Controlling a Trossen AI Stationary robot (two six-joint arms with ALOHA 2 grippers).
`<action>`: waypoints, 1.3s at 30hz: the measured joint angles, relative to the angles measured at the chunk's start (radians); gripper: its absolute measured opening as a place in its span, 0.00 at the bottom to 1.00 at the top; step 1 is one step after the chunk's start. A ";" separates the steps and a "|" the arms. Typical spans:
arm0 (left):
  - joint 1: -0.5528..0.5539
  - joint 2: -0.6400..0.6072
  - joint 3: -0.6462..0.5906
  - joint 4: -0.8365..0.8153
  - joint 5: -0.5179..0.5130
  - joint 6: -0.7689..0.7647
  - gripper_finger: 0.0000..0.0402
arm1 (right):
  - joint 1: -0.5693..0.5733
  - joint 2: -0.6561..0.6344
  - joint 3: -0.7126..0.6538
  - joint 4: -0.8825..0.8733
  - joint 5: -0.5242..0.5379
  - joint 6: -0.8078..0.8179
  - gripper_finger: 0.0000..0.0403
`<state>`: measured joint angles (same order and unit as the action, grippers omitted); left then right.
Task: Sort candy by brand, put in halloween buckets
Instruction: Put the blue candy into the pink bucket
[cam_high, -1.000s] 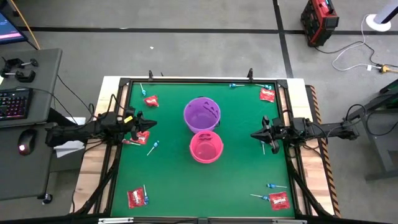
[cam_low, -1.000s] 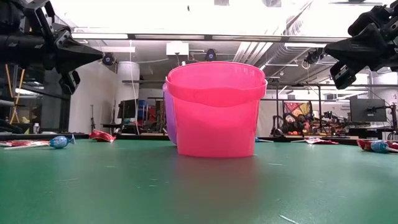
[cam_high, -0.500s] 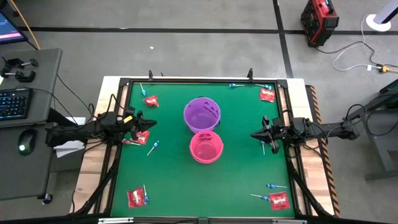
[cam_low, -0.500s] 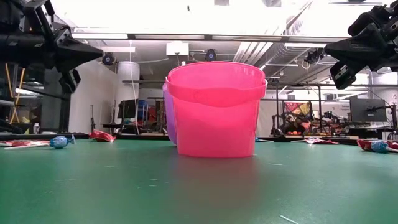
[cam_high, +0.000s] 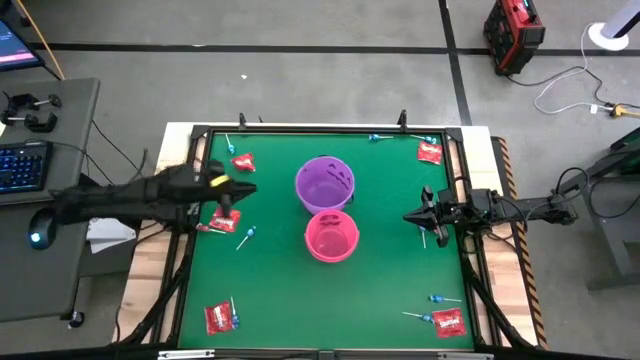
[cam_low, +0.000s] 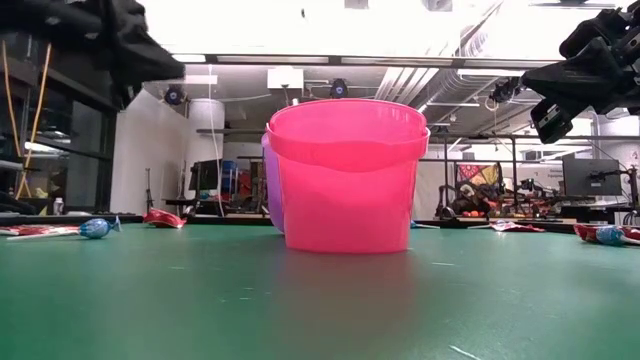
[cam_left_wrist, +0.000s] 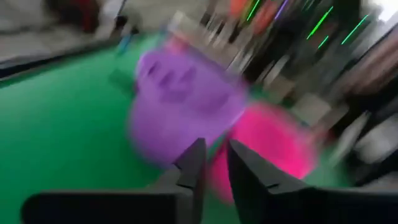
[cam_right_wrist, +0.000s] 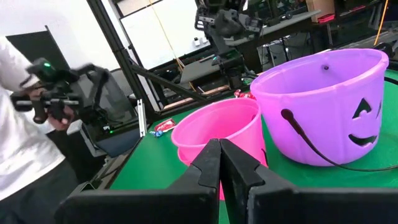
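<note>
The purple bucket (cam_high: 325, 183) and the pink bucket (cam_high: 331, 236) stand upright side by side on their bases at mid-table. Red candy packets (cam_high: 243, 161) (cam_high: 429, 152) (cam_high: 218, 318) (cam_high: 449, 321) and blue-headed lollipops (cam_high: 245, 236) (cam_high: 440, 298) lie flat near the table's corners and left side. My left gripper (cam_high: 245, 189) hovers above a packet (cam_high: 228, 221) at the left, left of the purple bucket. Its fingers stand slightly open (cam_left_wrist: 216, 149) with nothing between them. My right gripper (cam_high: 408, 216) waits shut at the right edge (cam_right_wrist: 219, 144), pointing level at the buckets.
A dark frame (cam_high: 300, 129) rims the green mat (cam_high: 300, 290). Bare mat lies in front of the pink bucket (cam_low: 345, 175) and between the buckets and both grippers. A person in a white sleeve (cam_right_wrist: 18, 124) stands beyond the table's front side.
My left gripper has risen from its low place at the left edge and come a little toward the purple bucket, tipping its fingers downward. The candy and both buckets lie as before.
</note>
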<state>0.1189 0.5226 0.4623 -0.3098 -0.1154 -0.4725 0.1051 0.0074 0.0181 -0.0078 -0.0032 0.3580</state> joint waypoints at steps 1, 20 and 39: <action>0.009 0.074 0.064 -0.104 0.000 0.031 0.18 | 0.000 0.000 0.000 0.000 0.000 0.000 0.00; -0.195 0.775 0.295 -0.581 0.112 -0.439 0.48 | 0.000 0.000 0.000 0.000 0.000 0.000 0.00; -0.270 1.047 0.315 -0.516 0.037 -0.408 0.44 | 0.000 0.000 0.000 0.000 0.000 0.000 0.00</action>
<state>-0.1513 1.5697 0.7768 -0.8256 -0.0781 -0.8810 0.1051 0.0071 0.0181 -0.0078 -0.0035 0.3577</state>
